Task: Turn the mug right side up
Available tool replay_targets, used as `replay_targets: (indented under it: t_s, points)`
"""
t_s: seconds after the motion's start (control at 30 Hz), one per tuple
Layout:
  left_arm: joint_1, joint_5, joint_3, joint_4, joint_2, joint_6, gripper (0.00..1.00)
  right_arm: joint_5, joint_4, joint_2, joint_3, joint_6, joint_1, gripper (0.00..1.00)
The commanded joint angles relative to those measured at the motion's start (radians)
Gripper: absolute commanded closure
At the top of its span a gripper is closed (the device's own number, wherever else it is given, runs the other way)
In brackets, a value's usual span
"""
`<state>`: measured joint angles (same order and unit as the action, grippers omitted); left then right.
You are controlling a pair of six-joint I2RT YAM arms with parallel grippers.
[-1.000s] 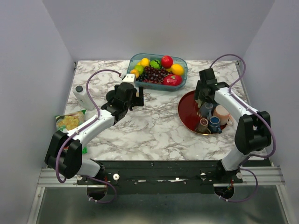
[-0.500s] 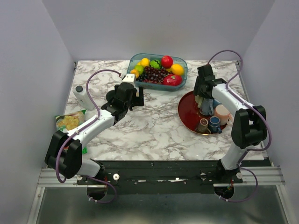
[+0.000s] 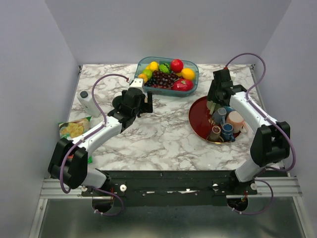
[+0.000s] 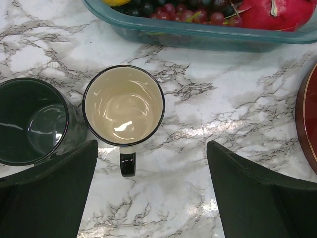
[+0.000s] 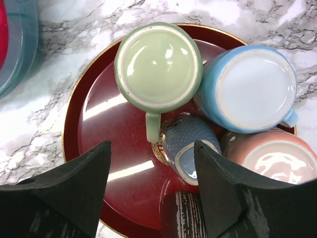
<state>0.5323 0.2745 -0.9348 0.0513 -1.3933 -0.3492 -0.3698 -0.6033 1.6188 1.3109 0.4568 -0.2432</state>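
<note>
A pale green mug (image 5: 158, 67) stands bottom up on the red tray (image 5: 99, 129), its handle pointing toward my right gripper (image 5: 151, 198). That gripper hangs open well above the tray, its fingers apart on either side of the handle's end and touching nothing. From above, the right gripper (image 3: 218, 99) is over the tray's far edge. My left gripper (image 4: 151, 193) is open over bare marble, just short of an upright cream-lined mug (image 4: 124, 105) with a black rim and handle.
On the tray with the green mug are a light blue mug (image 5: 250, 89), a pink mug (image 5: 277, 158), a tipped blue dotted cup (image 5: 190, 148) and a dark striped cup (image 5: 181, 215). A dark green mug (image 4: 32, 121) stands upright. The fruit bin (image 3: 168, 72) sits at the back; a snack bag (image 3: 74, 129) lies left.
The right arm's wrist and elbow have shifted slightly over the tray and its jaws have narrowed a little. The left arm and the mugs look unmoved.
</note>
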Motion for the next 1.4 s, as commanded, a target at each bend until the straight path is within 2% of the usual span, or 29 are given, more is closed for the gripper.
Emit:
replay_targets:
  t_s: [0.0, 0.5, 0.73, 0.87, 0.93, 1.1, 1.2, 1.23, 1.37]
  points:
    - [0.005, -0.021, 0.011, -0.022, -0.007, -0.011, 0.01, 0.02, -0.039, 0.033, 0.04, 0.014, -0.008, 0.25]
    - [0.005, -0.009, 0.019, -0.018, -0.003, -0.013, 0.01, 0.043, 0.011, 0.197, 0.064, 0.006, -0.008, 0.27]
    - [0.005, -0.003, 0.027, -0.014, 0.0, -0.014, 0.01, 0.029, 0.028, 0.243, 0.063, 0.008, -0.007, 0.43]
    - [0.005, 0.0, 0.03, -0.014, 0.004, -0.014, 0.01, 0.009, 0.03, 0.269, 0.074, 0.005, -0.007, 0.48]
    - [0.005, 0.0, 0.033, -0.014, 0.004, -0.014, 0.01, -0.018, 0.03, 0.277, 0.08, 0.005, -0.008, 0.56]
    - [0.005, 0.0, 0.031, -0.016, 0.004, -0.014, 0.01, -0.05, 0.03, 0.286, 0.093, -0.004, -0.007, 0.63]
    - [0.005, 0.0, 0.033, -0.016, 0.005, -0.014, 0.01, -0.052, 0.031, 0.288, 0.097, -0.004, -0.007, 0.86]
    - [0.005, 0.0, 0.033, -0.018, 0.004, -0.016, 0.01, -0.05, 0.031, 0.288, 0.097, -0.003, -0.007, 0.99]
    - [0.005, -0.003, 0.034, -0.016, 0.011, -0.016, 0.01, -0.047, 0.046, 0.271, 0.091, 0.003, -0.007, 0.99]
